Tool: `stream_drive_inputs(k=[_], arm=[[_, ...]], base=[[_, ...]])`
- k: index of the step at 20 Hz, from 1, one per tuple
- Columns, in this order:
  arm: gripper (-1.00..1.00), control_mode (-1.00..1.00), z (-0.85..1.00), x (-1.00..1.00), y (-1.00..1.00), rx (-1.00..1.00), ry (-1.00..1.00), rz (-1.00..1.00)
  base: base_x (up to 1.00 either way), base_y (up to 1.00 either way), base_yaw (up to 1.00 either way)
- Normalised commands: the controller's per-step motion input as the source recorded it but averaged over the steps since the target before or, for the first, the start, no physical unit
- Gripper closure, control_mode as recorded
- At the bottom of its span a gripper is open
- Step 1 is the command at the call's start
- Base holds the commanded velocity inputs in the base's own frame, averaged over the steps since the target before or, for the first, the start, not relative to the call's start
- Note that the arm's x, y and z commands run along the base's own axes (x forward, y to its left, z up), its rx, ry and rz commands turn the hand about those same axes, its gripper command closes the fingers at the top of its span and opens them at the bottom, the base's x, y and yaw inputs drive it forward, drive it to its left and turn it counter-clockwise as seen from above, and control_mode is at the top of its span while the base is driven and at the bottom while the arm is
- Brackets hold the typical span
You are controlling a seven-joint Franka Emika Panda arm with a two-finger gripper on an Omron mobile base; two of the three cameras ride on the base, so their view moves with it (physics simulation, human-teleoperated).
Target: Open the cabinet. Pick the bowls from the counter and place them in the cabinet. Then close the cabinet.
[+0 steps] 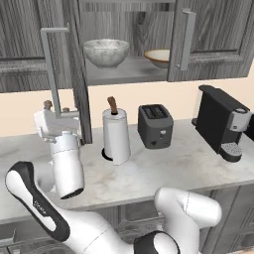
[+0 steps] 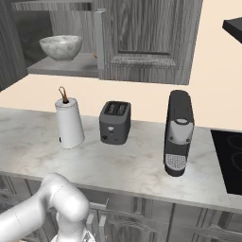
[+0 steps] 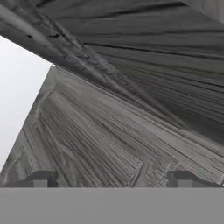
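The cabinet (image 1: 124, 74) stands open above the counter (image 1: 173, 171). Its left door (image 1: 79, 74) is swung out towards me, and the right door (image 1: 213, 34) is closed. On the shelf sit the speckled grey-white bowl (image 1: 105, 52) and, to its right, the tan bowl (image 1: 158, 57). The speckled bowl (image 2: 60, 47) also shows on the shelf beside the right door (image 2: 146, 38). My gripper (image 1: 57, 109) is open, just below the lower end of the left door's long handle (image 1: 48, 59). Close wood grain of the door (image 3: 113, 109) lies beyond the open gripper (image 3: 112, 180), nothing between its fingers.
On the counter (image 2: 123, 165) stand a white paper-towel roll (image 1: 116, 136), a dark toaster (image 1: 155, 126) and a black coffee machine (image 1: 221, 121). A black cooktop (image 2: 229, 156) lies at the right end. Low grey drawers (image 2: 142, 222) run below the counter edge.
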Motion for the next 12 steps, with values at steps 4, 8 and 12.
stream_drive_inputs(k=[4,8,12], arm=[[-1.00,-1.00,0.00,-1.00,0.14,0.30,-0.15,-0.66],[-1.00,-1.00,-0.07,-0.97,-0.04,0.56,0.00,-0.54],[-1.00,-1.00,0.03,-0.53,-0.05,0.70,0.12,-0.43]], base=[[0.00,0.00,0.00],[0.00,0.00,0.00],[0.00,0.00,0.00]])
